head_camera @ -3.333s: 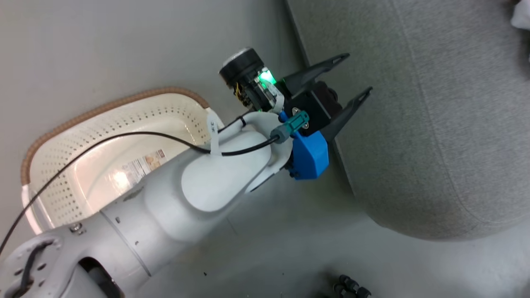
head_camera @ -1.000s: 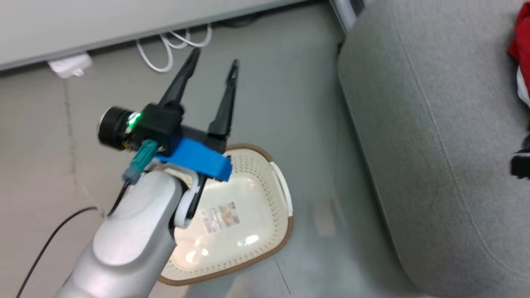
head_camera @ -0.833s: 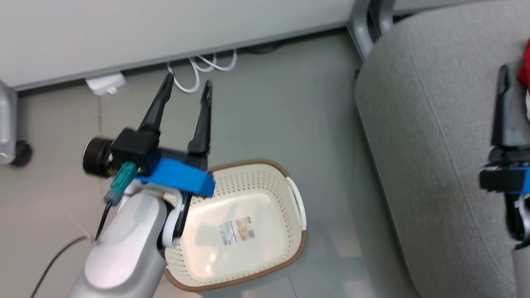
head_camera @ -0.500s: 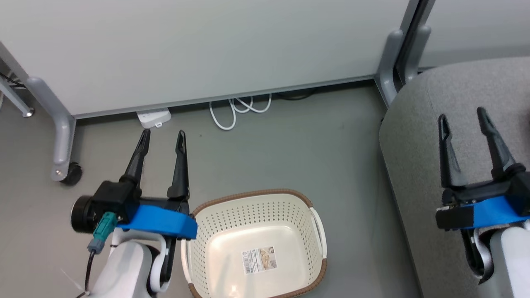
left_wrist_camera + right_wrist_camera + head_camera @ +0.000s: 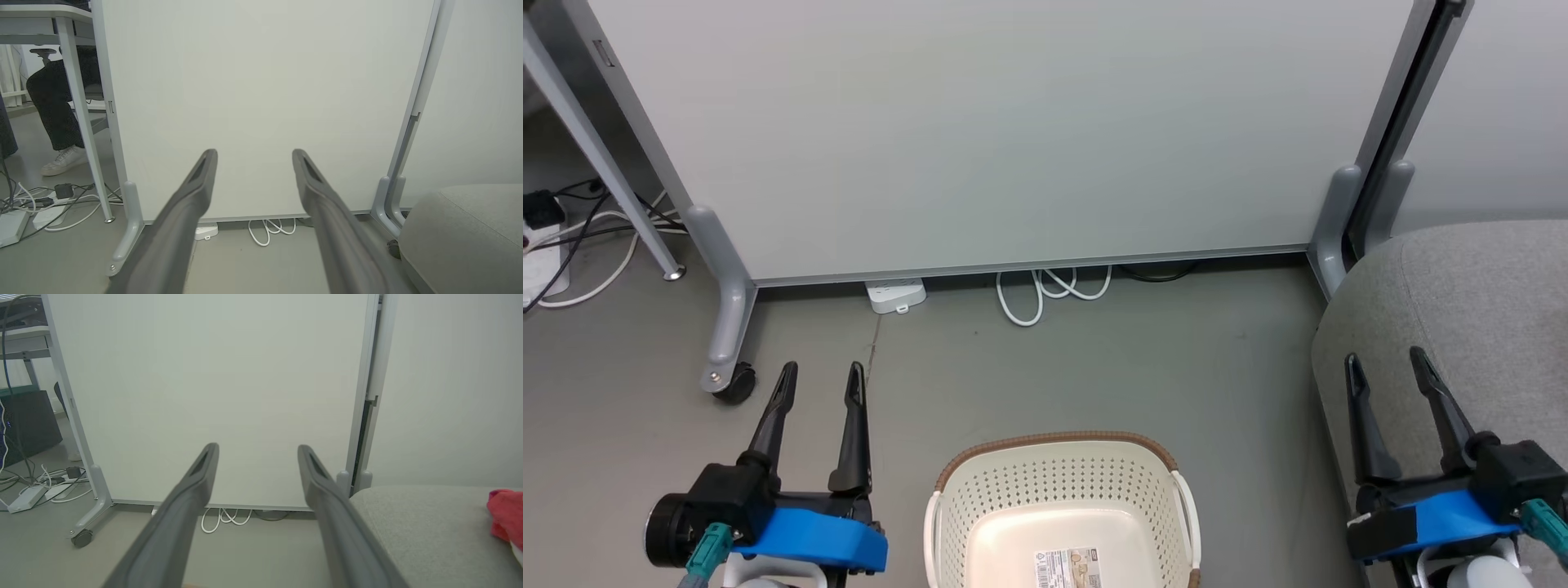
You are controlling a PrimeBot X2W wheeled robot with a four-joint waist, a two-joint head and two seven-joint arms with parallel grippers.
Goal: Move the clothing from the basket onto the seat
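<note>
Your left gripper [image 5: 821, 369] now sits off the basket [image 5: 1054, 441], at its 9 o'clock; right gripper [image 5: 1384, 356] at 3 o'clock; both sets of fingers apart, empty.

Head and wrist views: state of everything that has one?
left gripper: open, empty.
right gripper: open, empty.
basket: upright on floor, no clothing in its visible part.
clothing: red, lying on the seat.
seat: bears the clothing.

Grey floor [image 5: 1094, 367] — white wheeled partition [image 5: 980, 131], coiled cable [image 5: 1045, 290]
</note>
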